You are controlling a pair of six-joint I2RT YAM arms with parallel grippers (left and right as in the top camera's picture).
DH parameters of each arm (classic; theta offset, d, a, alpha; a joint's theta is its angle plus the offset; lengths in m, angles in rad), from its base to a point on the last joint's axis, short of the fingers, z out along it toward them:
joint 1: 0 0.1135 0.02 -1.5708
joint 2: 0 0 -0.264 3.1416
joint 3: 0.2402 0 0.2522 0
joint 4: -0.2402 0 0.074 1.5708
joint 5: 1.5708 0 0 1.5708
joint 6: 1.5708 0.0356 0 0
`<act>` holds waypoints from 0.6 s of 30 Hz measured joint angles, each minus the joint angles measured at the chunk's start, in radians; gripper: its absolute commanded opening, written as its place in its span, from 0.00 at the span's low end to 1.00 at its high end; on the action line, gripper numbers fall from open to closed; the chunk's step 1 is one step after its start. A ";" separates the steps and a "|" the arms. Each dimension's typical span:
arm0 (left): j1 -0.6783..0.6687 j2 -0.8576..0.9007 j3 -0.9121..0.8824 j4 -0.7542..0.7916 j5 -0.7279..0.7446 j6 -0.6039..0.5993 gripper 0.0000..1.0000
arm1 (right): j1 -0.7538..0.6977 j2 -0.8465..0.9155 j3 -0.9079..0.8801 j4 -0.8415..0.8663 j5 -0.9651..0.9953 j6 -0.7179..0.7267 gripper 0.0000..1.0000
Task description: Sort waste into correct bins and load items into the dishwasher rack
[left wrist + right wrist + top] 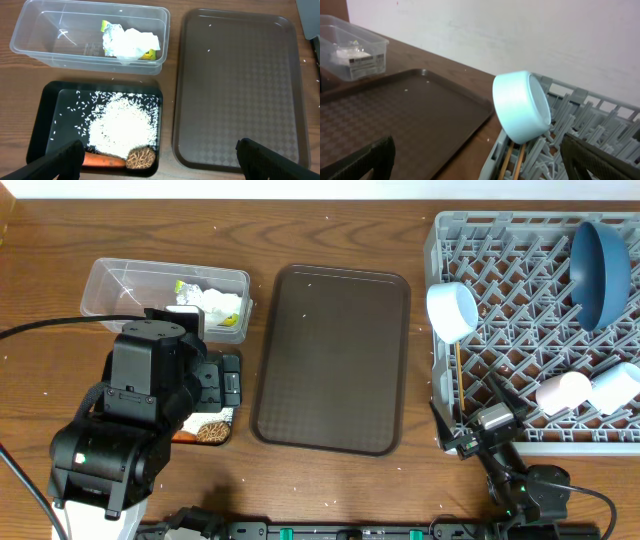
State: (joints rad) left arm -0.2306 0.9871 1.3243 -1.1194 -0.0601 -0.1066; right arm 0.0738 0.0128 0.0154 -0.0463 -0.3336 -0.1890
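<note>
While the left gripper (160, 152) hangs over the black tray (42, 115), its fingers are spread wide with nothing between them. Rice (122, 125) lies heaped in that tray, with the carrot (102, 160) and the lump (141, 158) touching each other along its near edge. Just behind it stands the tub (30, 45), holding the napkin (135, 42) and the foil (111, 36) side by side toward its right end. A few stray grains dot the brown tray (240, 85), which lies on the table (330, 210) between the black tray and the rack (440, 250).

The right gripper (477, 152) sits low at the rack's near left corner, likewise released and holding nothing. Before it the bowl (520, 107) stands on its side at the rack's left wall, mouth turned into the rack. The chopsticks (510, 160) lie under it in the lattice. Farther in, the plate (600, 275) leans on edge near the far right corner. The pink cup (563, 392) and the blue cup (615, 385) lie touching, side by side, toward the near right.
</note>
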 measured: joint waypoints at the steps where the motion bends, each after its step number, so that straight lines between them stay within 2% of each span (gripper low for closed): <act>1: 0.000 0.000 0.000 0.000 0.000 0.000 0.98 | 0.000 0.000 -0.003 0.000 -0.002 0.000 0.99; 18: 0.000 0.000 0.000 0.000 0.000 0.000 0.98 | 0.000 0.000 -0.005 0.001 -0.008 0.000 0.99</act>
State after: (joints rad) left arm -0.2306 0.9871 1.3243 -1.1191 -0.0601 -0.1066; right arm 0.0738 0.0128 0.0101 -0.0456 -0.3412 -0.1890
